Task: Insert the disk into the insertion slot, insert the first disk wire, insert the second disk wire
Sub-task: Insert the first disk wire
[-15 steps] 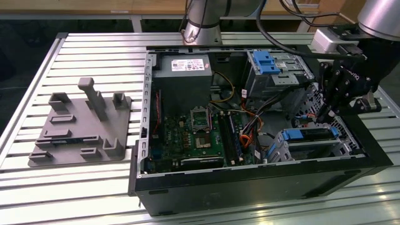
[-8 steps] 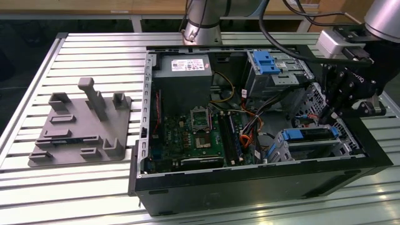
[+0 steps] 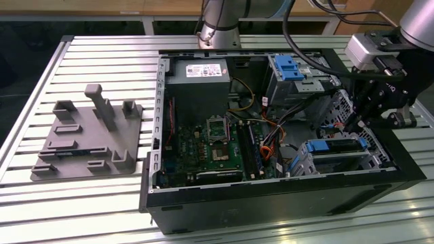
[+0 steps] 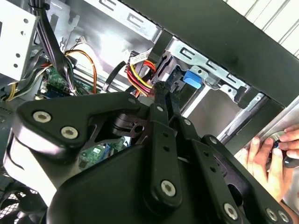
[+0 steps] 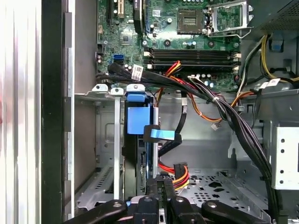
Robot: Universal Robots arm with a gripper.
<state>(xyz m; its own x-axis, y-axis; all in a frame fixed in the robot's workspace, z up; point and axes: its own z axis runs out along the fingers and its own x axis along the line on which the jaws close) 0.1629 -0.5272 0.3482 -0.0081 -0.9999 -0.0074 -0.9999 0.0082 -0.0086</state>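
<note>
An open computer case is laid on the slatted bench. In the case's near corner, at the exterior view's right, the insertion slot is seen with the disk already seated inside it, the blue caddy showing at the cage's open end. The gripper is held inside the case just beside that slot. In both wrist views its fingers are pressed together, close to a red, yellow and black wire plug. Whether anything is pinched cannot be told.
</note>
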